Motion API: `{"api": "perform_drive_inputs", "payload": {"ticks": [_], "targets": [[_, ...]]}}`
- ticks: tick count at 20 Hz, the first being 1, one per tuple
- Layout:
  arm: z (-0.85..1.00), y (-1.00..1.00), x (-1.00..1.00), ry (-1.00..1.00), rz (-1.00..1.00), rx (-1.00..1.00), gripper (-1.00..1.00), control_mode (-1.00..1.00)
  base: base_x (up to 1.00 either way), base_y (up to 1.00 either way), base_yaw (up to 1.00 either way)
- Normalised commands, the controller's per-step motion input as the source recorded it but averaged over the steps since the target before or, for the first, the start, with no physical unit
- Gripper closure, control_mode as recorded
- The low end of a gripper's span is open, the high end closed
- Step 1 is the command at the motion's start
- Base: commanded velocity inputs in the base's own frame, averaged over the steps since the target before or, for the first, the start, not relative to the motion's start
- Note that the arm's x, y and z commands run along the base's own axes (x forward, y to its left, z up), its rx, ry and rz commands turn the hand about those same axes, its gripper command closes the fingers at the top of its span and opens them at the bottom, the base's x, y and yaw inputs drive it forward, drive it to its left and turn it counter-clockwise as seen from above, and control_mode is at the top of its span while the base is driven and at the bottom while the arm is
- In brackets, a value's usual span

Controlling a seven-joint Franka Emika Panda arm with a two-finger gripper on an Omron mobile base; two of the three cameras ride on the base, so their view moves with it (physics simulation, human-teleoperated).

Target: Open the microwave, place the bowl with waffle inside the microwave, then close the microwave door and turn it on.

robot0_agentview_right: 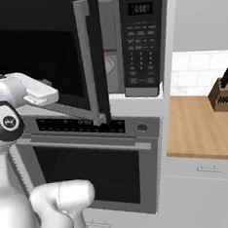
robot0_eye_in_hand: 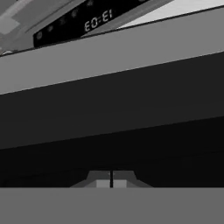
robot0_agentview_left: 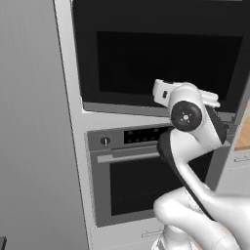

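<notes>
The microwave [robot0_agentview_right: 141,45] is built in above an oven. The microwave door [robot0_agentview_left: 146,53] stands partly open, swung out from the left. Its long grey handle [robot0_agentview_right: 87,59] stands upright, and beside it a strip of the grey cavity with the pale bowl [robot0_agentview_right: 109,65] shows. My gripper [robot0_agentview_right: 55,98] is shut with nothing in it. It is low in front of the door's black face [robot0_agentview_right: 32,49], near its bottom edge; whether it touches I cannot tell. In the hand view the shut gripper [robot0_eye_in_hand: 112,181] points at dark and grey bands close by. The bowl is partly in view inside the microwave.
A silver-framed oven [robot0_agentview_left: 141,180] with a horizontal handle sits under the microwave. To the right lies a wooden counter [robot0_agentview_right: 200,123] with a knife block [robot0_agentview_right: 224,94]. A tall grey cabinet panel [robot0_agentview_left: 34,122] closes off the left side.
</notes>
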Motion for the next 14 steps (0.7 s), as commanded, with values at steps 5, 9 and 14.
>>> {"api": "perform_drive_inputs", "payload": {"ticks": [5, 9, 14], "targets": [[0.00, -0.75, 1.00, 0.00, 0.16, 0.14, 1.00, -1.00, 0.00, 0.00, 0.00], [-0.08, -0.51, 1.00, 0.00, 0.13, 0.07, 1.00, -1.00, 0.00, 0.00, 0.00], [-0.29, -0.26, 1.00, 0.00, 0.11, 0.01, 1.00, -1.00, 0.00, 0.00, 0.00]]}}
